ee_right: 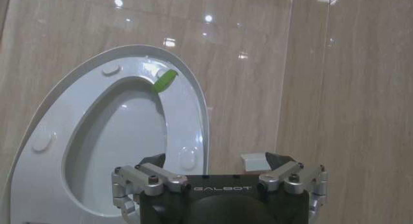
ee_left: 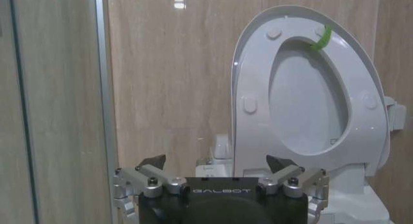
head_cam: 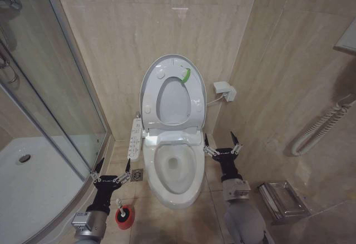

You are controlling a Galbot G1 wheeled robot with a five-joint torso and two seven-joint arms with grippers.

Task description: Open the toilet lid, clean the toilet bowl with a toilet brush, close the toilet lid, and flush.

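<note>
Toilet open, both grippers waiting low at its sides

Toilet bowl (head_cam: 173, 169) sits on the tiled floor against a beige tiled wall, seen from above in the head view. Its lid (head_cam: 173, 91) is raised and leans back against the wall, with the ring seat lifted against it. A short green strip (head_cam: 187, 75) curves along the upper inner edge of the raised seat, and round bumpers dot the white underside. A narrow button panel (head_cam: 135, 138) runs along the bowl's left side.

Left gripper (head_cam: 112, 170) hangs just left of the bowl, above the floor, its fingers spread apart and grasping nothing. Directly below it on the floor stands the brush (head_cam: 118, 204), its thin white handle rising from a small round red holder (head_cam: 124, 216). Gripper and brush are near each other but apart.

Right gripper (head_cam: 222, 146) hangs just right of the bowl near its rear, fingers likewise spread wide and empty.

A glass shower door (head_cam: 50, 99) stands to the left. Low on the right wall is a metal toilet-paper holder, and a white socket box (head_cam: 225, 90) is fixed on the wall beside the lid.
</note>
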